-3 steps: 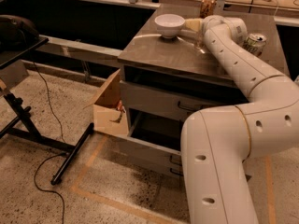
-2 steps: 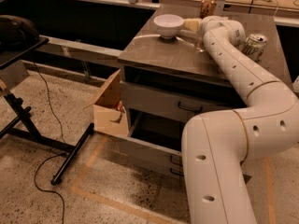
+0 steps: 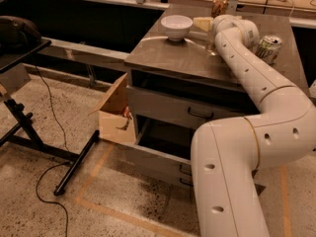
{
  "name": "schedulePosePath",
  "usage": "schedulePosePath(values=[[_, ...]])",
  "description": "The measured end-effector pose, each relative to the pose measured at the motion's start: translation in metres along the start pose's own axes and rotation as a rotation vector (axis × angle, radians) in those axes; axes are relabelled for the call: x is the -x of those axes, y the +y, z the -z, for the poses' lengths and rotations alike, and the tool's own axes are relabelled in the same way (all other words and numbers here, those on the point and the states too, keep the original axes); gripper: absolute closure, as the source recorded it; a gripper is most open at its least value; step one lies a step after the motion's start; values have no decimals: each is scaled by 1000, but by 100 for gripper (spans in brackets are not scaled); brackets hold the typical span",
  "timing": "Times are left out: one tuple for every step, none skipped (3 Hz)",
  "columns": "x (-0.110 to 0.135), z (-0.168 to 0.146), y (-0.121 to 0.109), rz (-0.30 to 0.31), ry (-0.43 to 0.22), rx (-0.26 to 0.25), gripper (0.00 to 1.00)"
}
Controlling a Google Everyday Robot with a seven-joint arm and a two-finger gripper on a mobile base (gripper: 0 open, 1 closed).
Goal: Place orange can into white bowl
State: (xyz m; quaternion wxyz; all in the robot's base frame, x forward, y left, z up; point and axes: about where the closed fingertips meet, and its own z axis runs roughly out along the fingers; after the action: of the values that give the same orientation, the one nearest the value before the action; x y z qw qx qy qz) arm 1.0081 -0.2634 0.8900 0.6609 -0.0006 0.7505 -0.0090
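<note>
1 orange can stands upright on the table, behind and right of the white bowl, just beyond the jaws beside that bowl, whose opening cannot be told.

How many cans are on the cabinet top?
2. The orange can stands at the back, behind the gripper, which sits beside the white bowl; the green-and-white can stands on the arm's other side. The arm could hide others.
</note>
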Motion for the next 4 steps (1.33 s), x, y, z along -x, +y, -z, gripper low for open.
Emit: schedulePosePath(values=[[7,-7,-4,-5,-38,-21,0],[19,-12,-7,-9,-76,-50,0],[30,-10,-5,-19,-80,-79,0],[41,-5,5,-59,-44,-83,0]])
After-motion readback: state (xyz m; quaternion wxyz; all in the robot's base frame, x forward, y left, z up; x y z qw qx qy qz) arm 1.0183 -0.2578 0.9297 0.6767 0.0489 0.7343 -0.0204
